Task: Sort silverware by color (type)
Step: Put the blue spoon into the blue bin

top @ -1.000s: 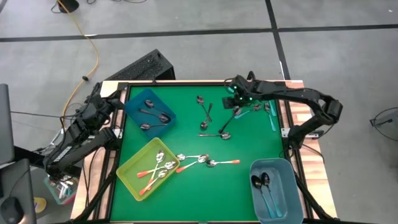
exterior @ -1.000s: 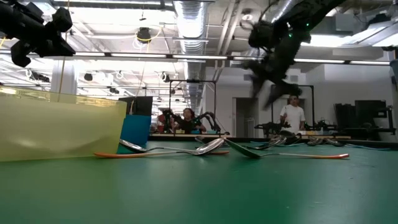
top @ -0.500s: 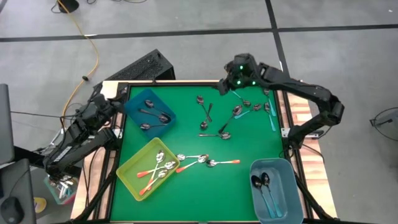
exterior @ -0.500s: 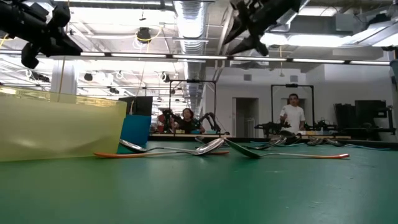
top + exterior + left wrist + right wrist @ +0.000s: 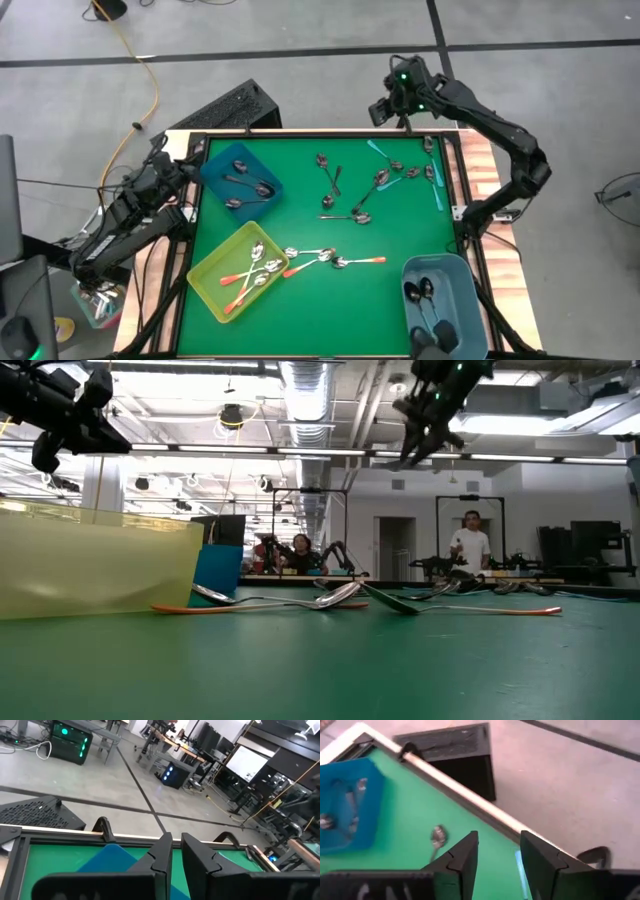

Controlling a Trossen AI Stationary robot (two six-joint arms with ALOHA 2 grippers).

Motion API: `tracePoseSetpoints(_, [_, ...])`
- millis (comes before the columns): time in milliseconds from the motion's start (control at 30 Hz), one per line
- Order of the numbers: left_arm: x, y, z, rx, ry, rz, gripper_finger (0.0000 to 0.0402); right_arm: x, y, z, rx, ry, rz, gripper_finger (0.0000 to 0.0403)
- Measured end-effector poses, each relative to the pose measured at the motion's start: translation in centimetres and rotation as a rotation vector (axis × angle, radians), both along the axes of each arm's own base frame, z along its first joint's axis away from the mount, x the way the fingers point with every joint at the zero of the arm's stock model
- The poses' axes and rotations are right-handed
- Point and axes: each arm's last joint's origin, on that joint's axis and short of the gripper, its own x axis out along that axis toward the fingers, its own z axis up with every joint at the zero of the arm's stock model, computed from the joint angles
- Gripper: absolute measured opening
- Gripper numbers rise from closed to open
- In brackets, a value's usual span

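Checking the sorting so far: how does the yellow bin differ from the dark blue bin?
The yellow bin sits at the mat's near left and holds spoons with orange-red handles. The dark blue bin sits at the far left corner and holds all-grey spoons. Both are open plastic bins set askew on the green mat.

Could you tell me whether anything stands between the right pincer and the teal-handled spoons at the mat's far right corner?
Nothing visible does. The right pincer hangs empty above the table's far edge, and the teal-handled spoons lie uncovered on the mat.
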Motion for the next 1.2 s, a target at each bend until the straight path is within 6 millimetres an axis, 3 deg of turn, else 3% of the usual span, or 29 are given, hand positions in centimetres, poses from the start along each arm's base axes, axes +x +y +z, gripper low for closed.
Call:
tracePoseSetpoints(100, [0.0,0.0,0.0,-0.009,-0.011,0.002,0.0025,-0.1,-0.9,-1.5,0.042,0.084,0.0,0.0156])
tracePoseSetpoints(433, [0.0,0.0,-0.2,-0.025,0.001,0.004,0.0025,3.5,-3.9,-9.3,0.194,0.312,0.08,0.0158])
tracePoseSetpoints(700, [0.0,0.0,-0.2,-0.025,0.0,-0.002,0.0025,5.1,-3.9,-13.6,0.321,0.44,0.107,0.0209])
tracePoseSetpoints(800, [0.0,0.0,-0.2,-0.024,0.001,0.003,0.0025,5.2,-3.8,-14.2,0.297,0.505,0.082,0.0222])
tracePoseSetpoints(1000, [0.0,0.0,-0.3,-0.027,0.019,0.001,0.0025,3.5,-3.7,-14.4,0.386,0.61,0.018,0.022])
tracePoseSetpoints(1200, [0.0,-0.1,-0.4,-0.047,0.005,-0.012,0.0025,3.3,-2.8,-12.8,0.389,0.579,0.048,0.0203])
